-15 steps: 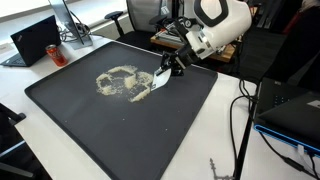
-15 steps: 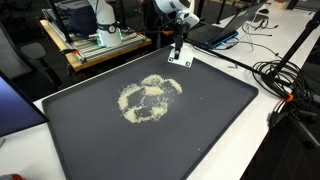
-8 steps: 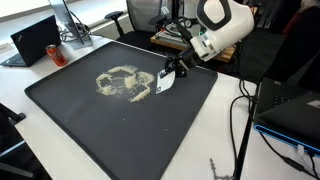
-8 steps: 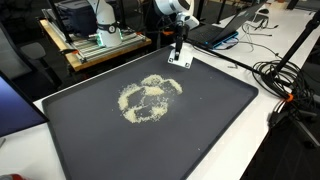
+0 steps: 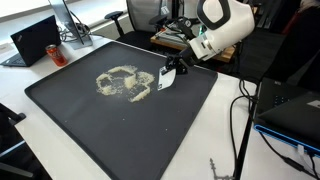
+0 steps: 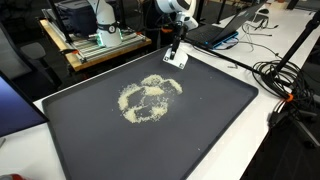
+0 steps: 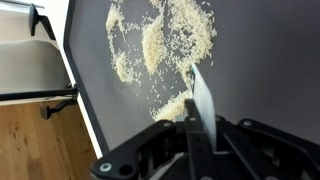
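Drawing back from the spilled grains [image 5: 120,82], the claw [image 5: 172,68] is carrying its tightly clamped white scraper [image 5: 166,81] off the pile.

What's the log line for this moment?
end effector: shut on white card | card: beside scattered rice | surface: black mat | card-mat contact: cannot tell

We see a thin white scraper [image 5: 166,81] pinched in the gripper [image 5: 172,68], tilted, its blade edge-on in the wrist view; just beside it lies a scatter of pale grains [image 5: 122,82], spread flat in a rough ring with dark gaps on the black mat [image 5: 100,130].
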Controlling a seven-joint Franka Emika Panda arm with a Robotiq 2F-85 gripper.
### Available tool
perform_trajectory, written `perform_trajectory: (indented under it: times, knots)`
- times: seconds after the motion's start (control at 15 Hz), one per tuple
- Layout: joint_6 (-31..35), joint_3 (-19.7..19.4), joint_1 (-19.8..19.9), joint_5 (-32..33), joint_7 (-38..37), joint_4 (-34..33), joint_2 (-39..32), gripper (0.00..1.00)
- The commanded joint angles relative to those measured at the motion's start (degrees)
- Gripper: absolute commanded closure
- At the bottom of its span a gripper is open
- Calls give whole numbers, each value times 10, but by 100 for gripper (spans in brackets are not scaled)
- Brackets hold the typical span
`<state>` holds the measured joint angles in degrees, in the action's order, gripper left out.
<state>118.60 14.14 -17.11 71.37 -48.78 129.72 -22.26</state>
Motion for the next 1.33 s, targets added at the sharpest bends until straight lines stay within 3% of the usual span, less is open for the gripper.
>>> perform_trajectory:
  times: [0.0, 0.73, 1.27]
  knots:
    - [-22, 6, 0, -43, 33, 12, 23, 99]
    - [-13, -4, 26, -94, 64, 31, 98, 99]
    - [96, -53, 99, -178, 203, 18, 147, 99]
